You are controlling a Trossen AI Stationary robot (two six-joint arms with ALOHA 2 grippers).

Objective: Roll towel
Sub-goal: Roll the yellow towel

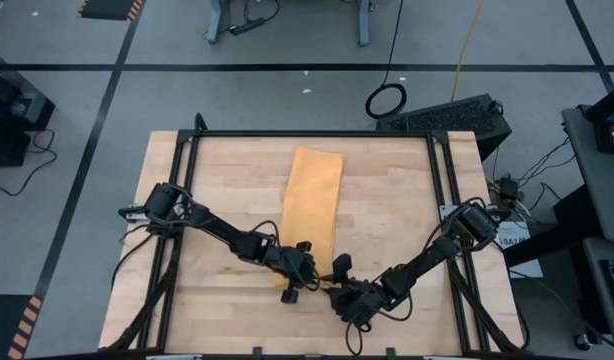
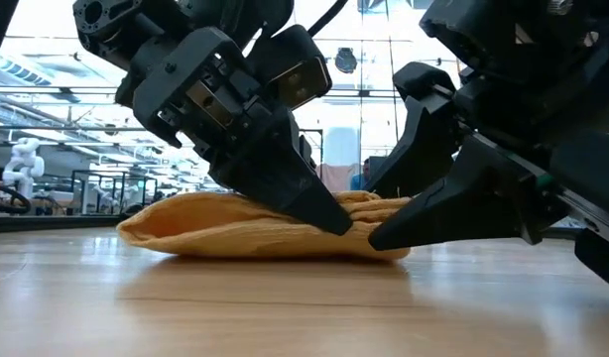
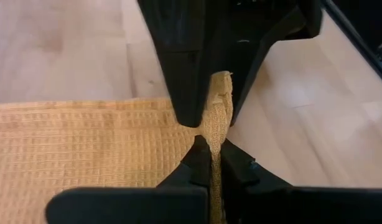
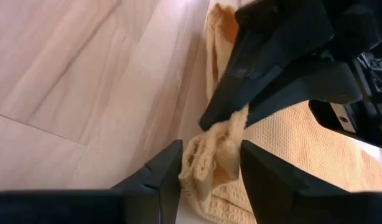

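The mustard-yellow towel lies on the wooden table as a long folded strip that runs from the far side toward the near edge. Both grippers meet at its near end. My left gripper comes in from the table's left and is shut on a raised ridge of cloth. My right gripper comes in from the right, its two fingers on either side of the bunched corner. In the low view the near end humps up between the two slanting grippers. My left gripper pinches a narrow upright ridge of the towel's near end between its two fingers. It slants down from the table's left. The cloth stands up out of the fingertips while the strip beyond lies flat on the table. My right gripper has the bunched near corner of the towel between its two fingers, several crumpled layers filling the gap. It slants down from the table's right, close beside the left gripper's fingers. The bunch rests on the table.
A black metal frame runs around the tabletop. Bare wood lies to the left and right of the strip. The two grippers stand very close together at the near end.
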